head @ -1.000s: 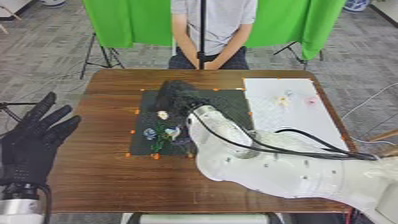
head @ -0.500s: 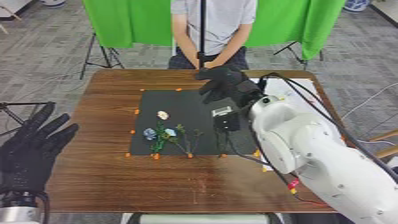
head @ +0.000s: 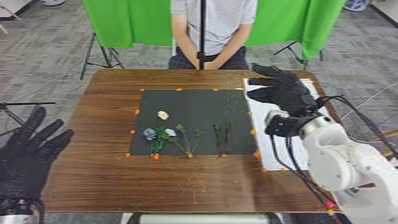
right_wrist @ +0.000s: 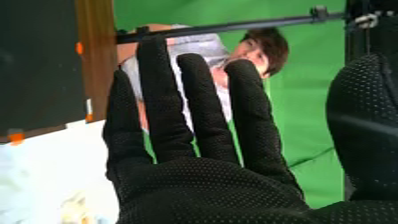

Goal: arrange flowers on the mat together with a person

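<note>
Here you are with the right hand (head: 282, 89) at the upper right of the frame, over the white sheet (head: 288, 160), open, its fingers straight and nothing in its grip! Look down and left from it, well apart: there are your flowers on the dark mat (head: 191, 100), mid-frame. The cream flower (head: 163, 115) sits highest, left of centre; just below it come a blue flower (head: 149, 133) and a pale one beside it, over green stems (head: 158, 146). Right of those, leafy sprigs (head: 181, 129), then a pair of slim green stalks (head: 219, 132), closest of the lot to that hand. And in the wrist view, a blurred yellowish flower (right_wrist: 75, 209) on the white sheet, near the palm! Your left hand (head: 22, 162), lower left, is open, fingers spread, well apart from the flowers.
</note>
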